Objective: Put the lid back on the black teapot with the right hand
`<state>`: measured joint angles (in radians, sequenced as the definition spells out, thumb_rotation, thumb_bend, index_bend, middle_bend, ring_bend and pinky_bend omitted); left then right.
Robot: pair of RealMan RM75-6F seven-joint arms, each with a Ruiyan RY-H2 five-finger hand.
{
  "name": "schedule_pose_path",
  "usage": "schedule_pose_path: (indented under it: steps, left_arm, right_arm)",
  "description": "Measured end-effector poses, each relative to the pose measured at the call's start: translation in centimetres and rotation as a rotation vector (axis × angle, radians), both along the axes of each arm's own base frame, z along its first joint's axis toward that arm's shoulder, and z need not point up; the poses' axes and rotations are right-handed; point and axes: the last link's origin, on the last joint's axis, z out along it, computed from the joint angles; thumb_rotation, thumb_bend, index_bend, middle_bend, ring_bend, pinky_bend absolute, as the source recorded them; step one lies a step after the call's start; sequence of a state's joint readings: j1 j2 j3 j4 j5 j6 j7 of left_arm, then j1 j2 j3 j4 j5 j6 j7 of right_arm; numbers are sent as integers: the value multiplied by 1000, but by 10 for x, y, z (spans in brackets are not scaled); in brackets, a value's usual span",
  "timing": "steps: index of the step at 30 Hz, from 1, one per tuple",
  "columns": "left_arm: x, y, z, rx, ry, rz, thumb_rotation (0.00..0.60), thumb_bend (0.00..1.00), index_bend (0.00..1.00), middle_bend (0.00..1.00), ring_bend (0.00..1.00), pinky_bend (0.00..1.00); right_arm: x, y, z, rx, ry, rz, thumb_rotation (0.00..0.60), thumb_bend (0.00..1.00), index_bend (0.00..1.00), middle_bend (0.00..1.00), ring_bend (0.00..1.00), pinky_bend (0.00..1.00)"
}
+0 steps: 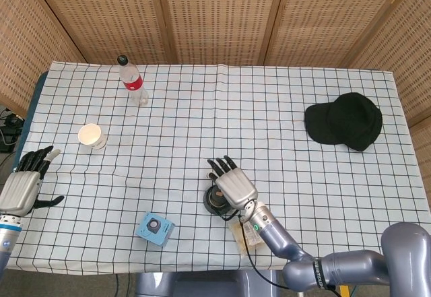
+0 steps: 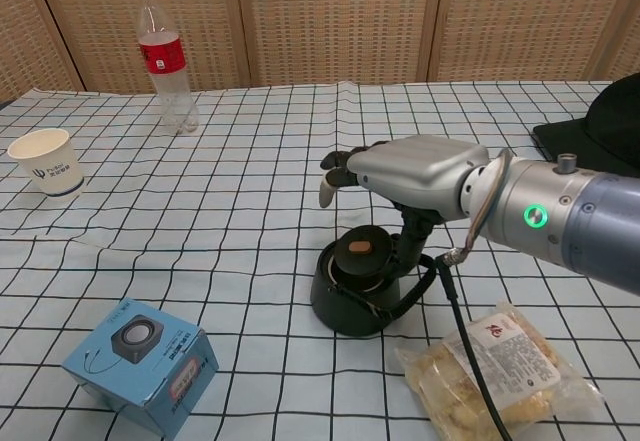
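- Black teapot (image 2: 355, 296) sits near front-centre of the counter (image 1: 269, 128), w/ its lid (image 2: 364, 253) resting on the mouth; brown knob on top shows in chest view.
- Lid looks seated, roughly level; can't tell if fully down in the rim all round, since the right side is hidden by the thumb.
- Right hand (image 2: 415, 166) hovers just above the lid, palm down, fingers (image 2: 335, 166) spread forward & holding nothing; thumb hangs down beside the lid, contact w/ it unclear.
- Judgement: step is the release/clear. Do it well by lifting straight up, keeping the thumb off the lid edge so it doesn't tip or drag the pot.
- Cable from the wrist hangs down past the pot's right side; it could tug the pot on withdrawal, so go slow.
- Snack packet (image 2: 495, 361) lies just right of the pot, blue box (image 2: 140, 356) front-left; both are out of the way.
- Left hand (image 1: 23, 186) is held above the far left counter edge, fingers apart, empty.
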<state>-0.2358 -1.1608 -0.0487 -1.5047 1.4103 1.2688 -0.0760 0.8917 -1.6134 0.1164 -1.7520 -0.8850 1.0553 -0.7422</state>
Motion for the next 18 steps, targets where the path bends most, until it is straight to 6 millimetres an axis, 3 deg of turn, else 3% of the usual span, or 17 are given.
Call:
schedule_pose_path:
  steps: [18]
  left_arm:
    - [1,0,-2,-7,0,-2,600,54,0,0,0,0]
  right_arm:
    - [-2,-6,33,-74,-2,-2,600,324,207,0,0,0]
